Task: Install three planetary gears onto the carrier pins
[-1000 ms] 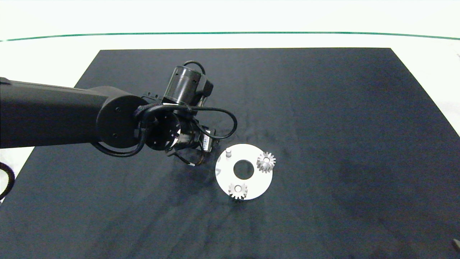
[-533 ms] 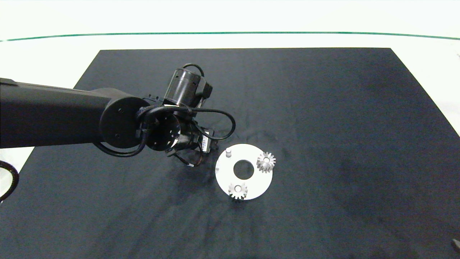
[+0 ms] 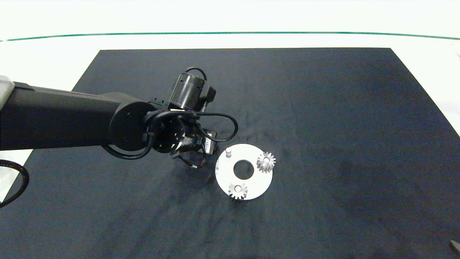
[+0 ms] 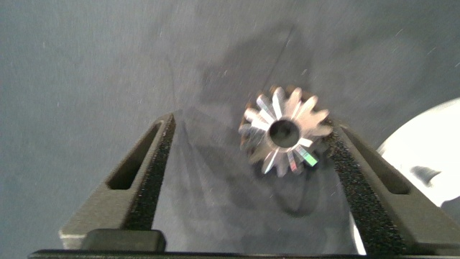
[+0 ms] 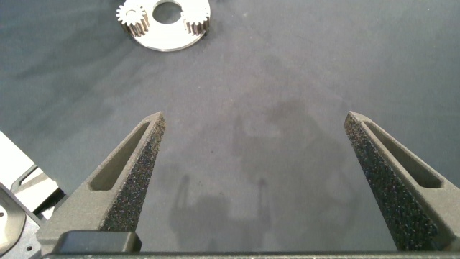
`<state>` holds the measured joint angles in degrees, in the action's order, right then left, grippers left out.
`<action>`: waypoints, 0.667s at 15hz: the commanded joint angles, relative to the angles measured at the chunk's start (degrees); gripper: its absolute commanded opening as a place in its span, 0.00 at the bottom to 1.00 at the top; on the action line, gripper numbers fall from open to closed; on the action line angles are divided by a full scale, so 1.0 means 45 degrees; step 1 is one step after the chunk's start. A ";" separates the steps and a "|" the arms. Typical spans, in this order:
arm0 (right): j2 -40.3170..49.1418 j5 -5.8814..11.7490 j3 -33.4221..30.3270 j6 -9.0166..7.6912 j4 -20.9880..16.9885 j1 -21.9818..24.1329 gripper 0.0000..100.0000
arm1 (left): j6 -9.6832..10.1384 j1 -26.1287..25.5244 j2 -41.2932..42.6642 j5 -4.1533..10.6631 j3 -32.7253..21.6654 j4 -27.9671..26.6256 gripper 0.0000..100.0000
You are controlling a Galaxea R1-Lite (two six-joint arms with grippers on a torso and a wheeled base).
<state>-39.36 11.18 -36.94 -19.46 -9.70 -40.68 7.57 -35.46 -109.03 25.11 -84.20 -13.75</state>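
Since a second ago the left arm has crept a bit toward the white disc point(image 3: 251, 187); disc and seated gears unchanged. Left hand point(image 4: 248, 169) hangs low over the black mat point(image 3: 323, 108), just beside the disc's left rim, fingers spread, with the third gear point(image 4: 286, 131) lying loose on the mat between them, close against one pad, not pinched. Disc sits near mat centre: bare pin point(image 3: 228, 153) on its left side by the hand, one gear seated on the near pin point(image 3: 238, 190), another on the right-side pin point(image 3: 266, 162). Right hand point(image 5: 251, 180) is parked well apart from the disc over bare mat, fingers spread, holding nothing. Step in hand, as I judge: grasping the last gear. Next calls for closing squarely across the teeth, lifting, lining the bore over the bare pin and lowering straight without nudging the disc.
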 commanded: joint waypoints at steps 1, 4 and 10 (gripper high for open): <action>-0.0042 0.0016 0.0025 -0.0032 -0.0012 -0.0022 1.00 | -0.0003 -0.0010 -0.0009 0.0005 0.0098 0.0243 0.77; -0.0022 -0.0004 0.0005 -0.0032 0.0008 -0.0003 1.00 | -0.0003 -0.0030 -0.0009 0.0025 0.0313 0.0263 0.71; -0.0042 -0.0004 0.0025 -0.0032 0.0008 -0.0022 1.00 | -0.0003 -0.0010 0.0011 0.0025 0.0430 0.0302 0.59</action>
<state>-39.47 11.08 -36.88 -19.46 -9.62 -40.73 7.50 -35.52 -109.04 25.03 -82.27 -12.31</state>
